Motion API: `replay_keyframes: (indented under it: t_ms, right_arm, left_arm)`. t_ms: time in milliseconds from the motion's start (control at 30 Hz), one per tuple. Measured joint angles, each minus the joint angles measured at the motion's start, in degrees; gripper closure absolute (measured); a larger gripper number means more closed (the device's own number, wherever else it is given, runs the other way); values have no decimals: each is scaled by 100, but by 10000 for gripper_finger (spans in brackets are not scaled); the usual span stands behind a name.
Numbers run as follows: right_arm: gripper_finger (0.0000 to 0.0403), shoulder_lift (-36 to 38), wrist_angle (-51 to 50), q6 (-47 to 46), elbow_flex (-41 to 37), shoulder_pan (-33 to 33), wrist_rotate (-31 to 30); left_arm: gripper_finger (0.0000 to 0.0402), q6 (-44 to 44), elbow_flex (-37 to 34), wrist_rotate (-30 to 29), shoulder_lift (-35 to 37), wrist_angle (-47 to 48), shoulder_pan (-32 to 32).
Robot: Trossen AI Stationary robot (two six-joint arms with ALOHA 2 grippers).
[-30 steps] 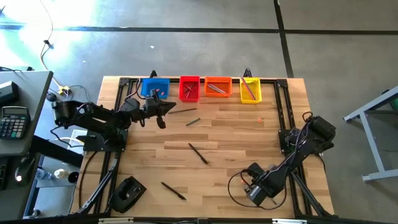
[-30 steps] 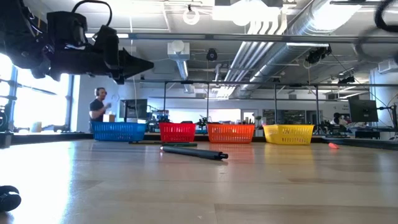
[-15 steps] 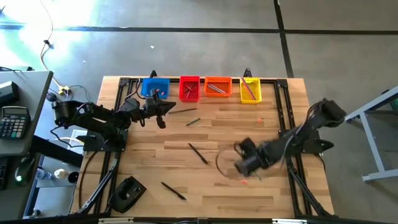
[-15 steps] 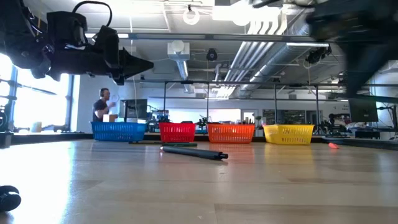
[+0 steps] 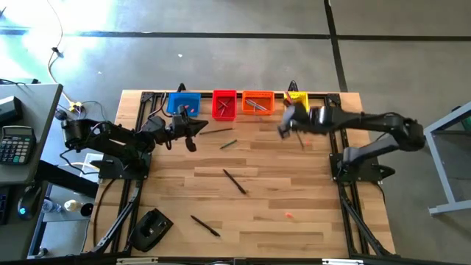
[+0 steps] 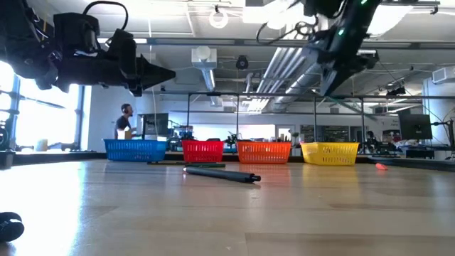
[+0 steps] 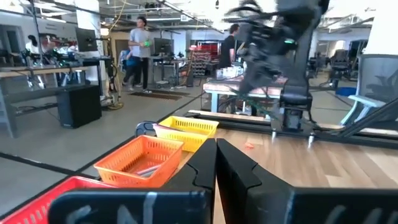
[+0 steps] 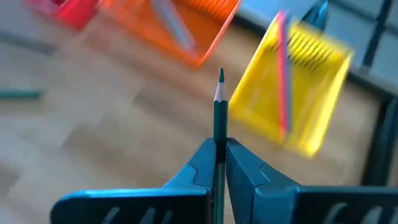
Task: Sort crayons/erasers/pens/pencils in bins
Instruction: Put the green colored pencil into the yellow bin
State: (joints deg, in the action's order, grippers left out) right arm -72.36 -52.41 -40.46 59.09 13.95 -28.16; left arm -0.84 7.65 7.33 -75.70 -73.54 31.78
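Near the upper right of the high view, the right gripper (image 8: 220,163), jaws clamped on a green pencil (image 8: 220,118), hangs before the yellow bin (image 5: 296,104) and orange bin (image 5: 257,103), while the left gripper (image 5: 193,129), jaws together, waits below the blue bin (image 5: 183,102), a dark pen (image 5: 235,180) mid-table, a pink eraser (image 5: 288,216) lower right.

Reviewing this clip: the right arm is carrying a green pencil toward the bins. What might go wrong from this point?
1. The right gripper pinches the green pencil between its fingertips, most of its length sticking out; a swing could let it slip or pivot.
2. The yellow bin and orange bin sit side by side, so a slightly off release may land in the wrong one.
3. The left gripper hangs near the blue bin, apart for now.
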Motion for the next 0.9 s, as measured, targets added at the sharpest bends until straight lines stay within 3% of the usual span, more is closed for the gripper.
replay_keyframes:
  t_ms: [200,267,433,633,900]
  right_arm:
    - [396,-204,1599,2478,2,1844,408]
    - [396,-381,2143,3183,11,2369,812]
    - [396,-949,2711,4215,10,3322,1446]
    - [396,-1598,3124,4420,9,3927,1986]
    - [396,-1999,3166,4195,9,4163,2288]
  left_arm:
    - [401,141,122,-245,0,3,7]
    - [401,219,200,-244,0,4,7]
    - [401,346,278,-244,-2,47,7]
    - [401,38,279,-248,-4,518,3]
    - [401,-247,277,-292,-4,665,3]
